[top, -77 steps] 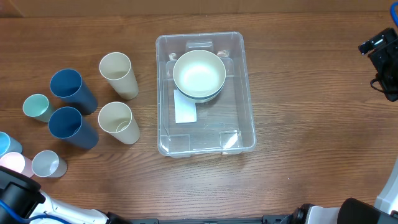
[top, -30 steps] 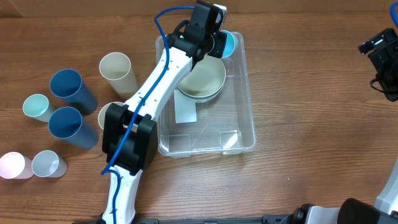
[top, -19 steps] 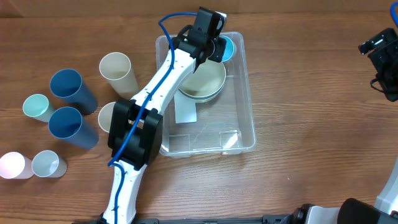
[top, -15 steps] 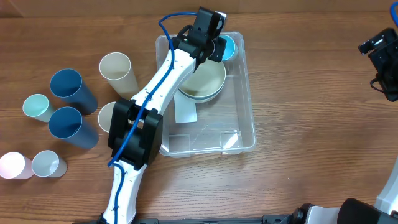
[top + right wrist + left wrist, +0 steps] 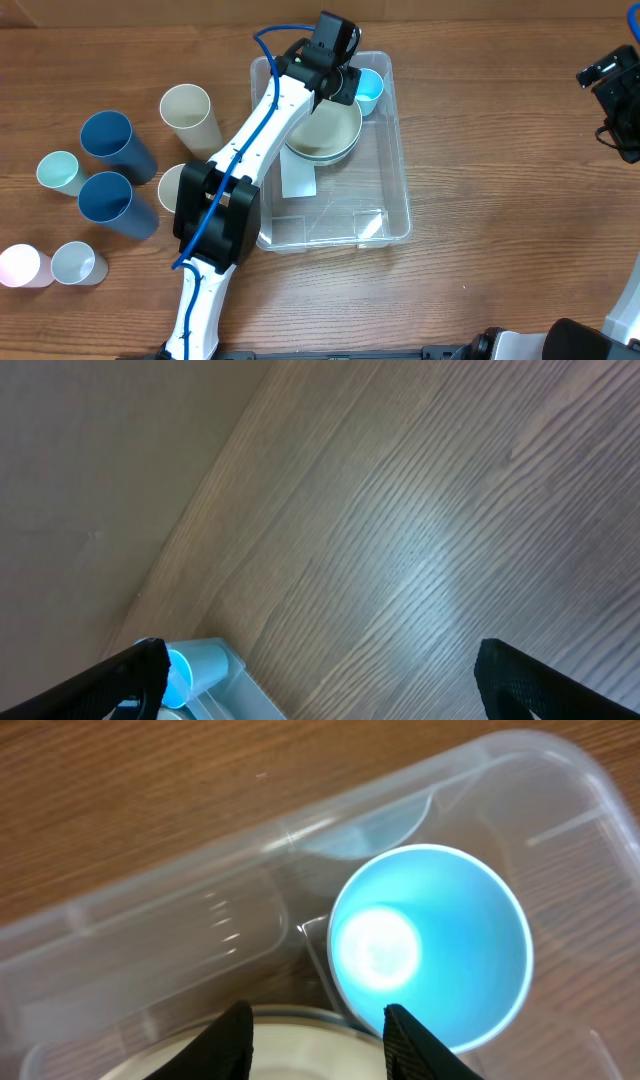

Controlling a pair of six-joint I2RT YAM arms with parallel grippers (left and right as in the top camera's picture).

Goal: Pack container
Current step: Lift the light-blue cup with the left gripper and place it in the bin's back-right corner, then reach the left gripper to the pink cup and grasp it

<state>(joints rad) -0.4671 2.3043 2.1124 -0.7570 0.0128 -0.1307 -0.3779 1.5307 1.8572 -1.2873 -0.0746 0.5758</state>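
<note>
The clear container (image 5: 401,190) sits mid-table with a white label (image 5: 297,176) on its bottom. A cream bowl (image 5: 325,130), stacked on another bowl, sits in its far half. A light blue cup (image 5: 370,90) is in the container's far right corner, mouth up and seemingly tilted. My left gripper (image 5: 338,78) hovers over the bowl's far edge, open and empty. In the left wrist view the cup (image 5: 430,950) lies just right of the open fingers (image 5: 318,1042). My right gripper (image 5: 330,690) is open over bare wood, far right of the container (image 5: 235,685).
Left of the container stand two cream cups (image 5: 190,120) (image 5: 178,190), two dark blue cups (image 5: 118,145) (image 5: 118,205), a pale teal cup (image 5: 60,172), a pink cup (image 5: 20,265) and a grey-blue cup (image 5: 78,263). The right arm (image 5: 615,90) sits at the table's right edge.
The left arm reached over the container with the light blue cup. The cup has now left the gripper and shifted down into the far right corner. The right arm has not moved.
</note>
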